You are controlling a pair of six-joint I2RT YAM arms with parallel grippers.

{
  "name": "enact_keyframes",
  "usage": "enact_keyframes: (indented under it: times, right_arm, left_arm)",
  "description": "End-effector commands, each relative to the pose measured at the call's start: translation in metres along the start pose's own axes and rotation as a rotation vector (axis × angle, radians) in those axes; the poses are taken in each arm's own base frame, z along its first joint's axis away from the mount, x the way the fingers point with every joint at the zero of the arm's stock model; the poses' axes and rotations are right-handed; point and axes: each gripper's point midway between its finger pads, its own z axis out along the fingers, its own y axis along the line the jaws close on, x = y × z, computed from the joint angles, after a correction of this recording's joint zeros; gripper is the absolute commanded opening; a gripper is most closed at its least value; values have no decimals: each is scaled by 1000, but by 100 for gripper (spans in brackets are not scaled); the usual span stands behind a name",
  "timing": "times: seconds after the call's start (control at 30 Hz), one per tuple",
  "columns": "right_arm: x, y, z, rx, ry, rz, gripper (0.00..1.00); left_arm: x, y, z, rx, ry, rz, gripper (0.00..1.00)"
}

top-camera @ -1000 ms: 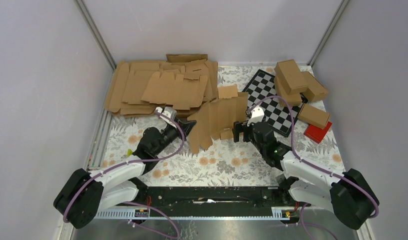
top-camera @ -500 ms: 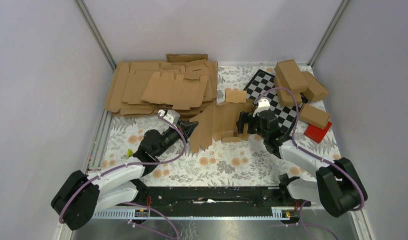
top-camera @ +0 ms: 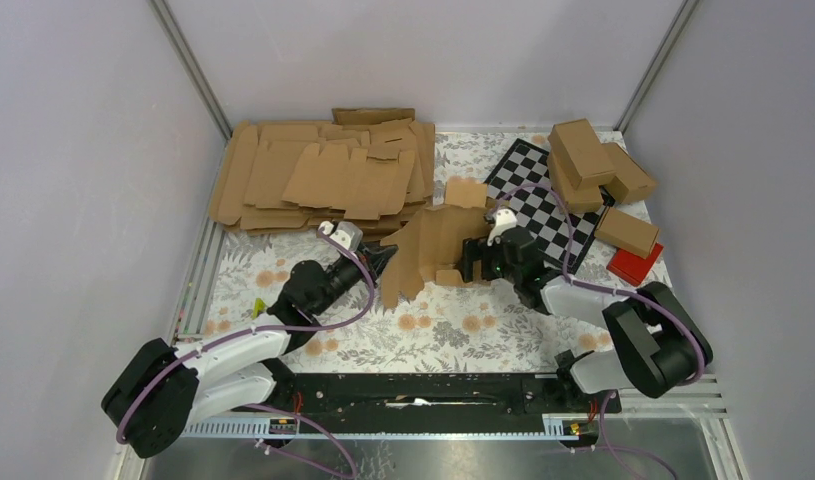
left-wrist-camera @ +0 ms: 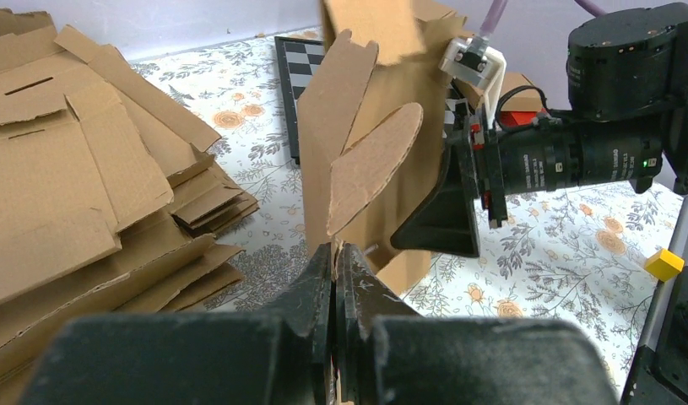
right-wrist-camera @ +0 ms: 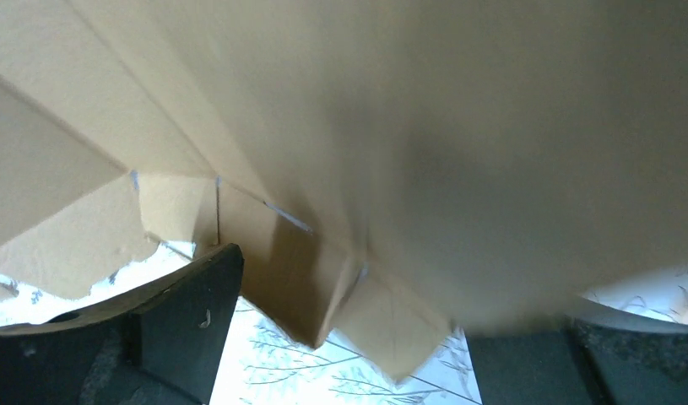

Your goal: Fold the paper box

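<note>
The paper box (top-camera: 430, 243) is a brown creased blank standing on edge at the table's middle, partly bent, with one flap (top-camera: 467, 192) pointing to the back. My left gripper (top-camera: 387, 260) is shut on the blank's left edge; in the left wrist view its black fingertips (left-wrist-camera: 334, 253) pinch the cardboard (left-wrist-camera: 357, 152). My right gripper (top-camera: 475, 262) is open at the blank's right side. In the right wrist view the cardboard (right-wrist-camera: 391, 118) fills the frame and hangs between the spread fingers (right-wrist-camera: 188, 312), so the right gripper (right-wrist-camera: 357, 308) holds nothing.
A heap of flat brown blanks (top-camera: 323, 175) lies at the back left. A checkerboard (top-camera: 548, 205), several folded cartons (top-camera: 593, 160) and a red block (top-camera: 635, 265) sit at the right. A small yellow block (left-wrist-camera: 663, 263) lies near the left arm.
The right arm swung in low and leftwards against the blank. The blank bent over and now stands lower. The left gripper kept its hold and shifted slightly right.
</note>
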Motion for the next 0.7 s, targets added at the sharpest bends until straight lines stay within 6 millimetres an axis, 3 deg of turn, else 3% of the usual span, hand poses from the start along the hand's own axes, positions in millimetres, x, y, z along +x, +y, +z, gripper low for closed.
enact_keyframes:
  times: [0.0,0.13,0.37,0.67]
  right_arm:
    - [16,26,6,-24,75,-146,99]
    - [29,34,3,-17,103,-198,100]
    - [30,42,-5,-55,68,-201,100]
    - [40,56,7,17,119,-363,100]
  left_arm:
    - [-19,-3,4,8,-70,21,0]
    - [-17,-1,4,-3,-68,22,0]
    - [-13,-2,6,9,-62,10,0]
    - [-8,-4,8,24,-57,1,0]
